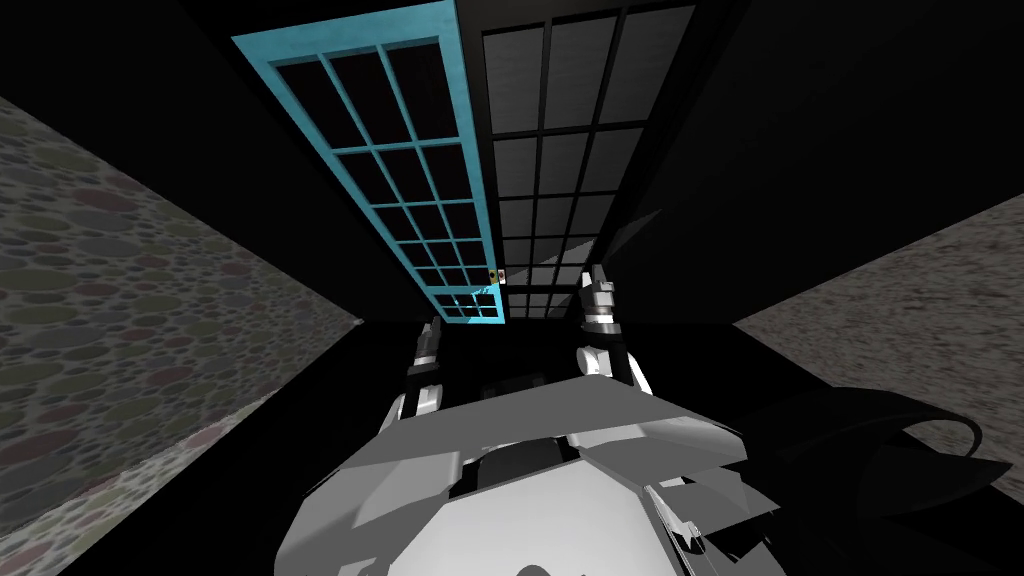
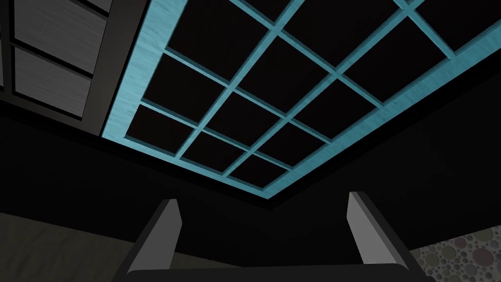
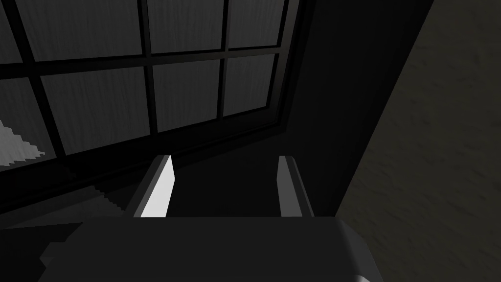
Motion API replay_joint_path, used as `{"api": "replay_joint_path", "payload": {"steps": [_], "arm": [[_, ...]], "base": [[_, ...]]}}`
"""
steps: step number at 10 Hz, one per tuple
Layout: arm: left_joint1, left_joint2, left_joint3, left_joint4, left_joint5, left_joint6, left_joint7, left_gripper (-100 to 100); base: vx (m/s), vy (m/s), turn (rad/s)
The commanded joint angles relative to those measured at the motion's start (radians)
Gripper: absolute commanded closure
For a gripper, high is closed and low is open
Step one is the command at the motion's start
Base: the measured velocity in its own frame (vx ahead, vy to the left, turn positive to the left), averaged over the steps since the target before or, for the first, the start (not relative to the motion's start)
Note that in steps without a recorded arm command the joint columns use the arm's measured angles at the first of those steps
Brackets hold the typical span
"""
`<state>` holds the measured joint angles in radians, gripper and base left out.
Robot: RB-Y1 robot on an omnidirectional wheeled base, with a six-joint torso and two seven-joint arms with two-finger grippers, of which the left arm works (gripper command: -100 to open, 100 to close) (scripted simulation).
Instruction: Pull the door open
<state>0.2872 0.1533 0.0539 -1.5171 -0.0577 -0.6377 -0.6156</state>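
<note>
Left gripper has its two fingers apart and holds nothing. It points at the low part of the blue door. Right gripper has its fingers apart too, and it faces the grey door just beside the blue door. The blue door is right in front of me and looks shut, flat in line with the grey door. A small handle sits at the blue door's edge, where the two doors meet. I think the step now is reaching for that handle, and no gripper touches it yet. Next, one gripper must go to the handle, close on it and pull back. The blue door stands tall, its long side going up and down, and its flat face looks at me.
</note>
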Motion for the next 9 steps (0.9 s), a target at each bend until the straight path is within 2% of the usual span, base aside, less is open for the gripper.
{"api": "replay_joint_path", "payload": {"steps": [1,4,5,9], "arm": [[-0.004,0.002,0.002,0.029,-0.003,-0.015,-0.016,-100],[-0.030,0.012,0.009,0.115,-0.018,-0.046,-0.077,-100],[-0.030,0.012,0.009,0.116,-0.018,-0.046,-0.077,-100],[-0.064,0.027,0.020,0.231,-0.038,-0.086,-0.157,-100]], "base": [[0.083,-0.049,-0.014],[0.081,-0.055,-0.055],[0.079,-0.038,-0.007],[0.095,-0.049,-0.056]]}}
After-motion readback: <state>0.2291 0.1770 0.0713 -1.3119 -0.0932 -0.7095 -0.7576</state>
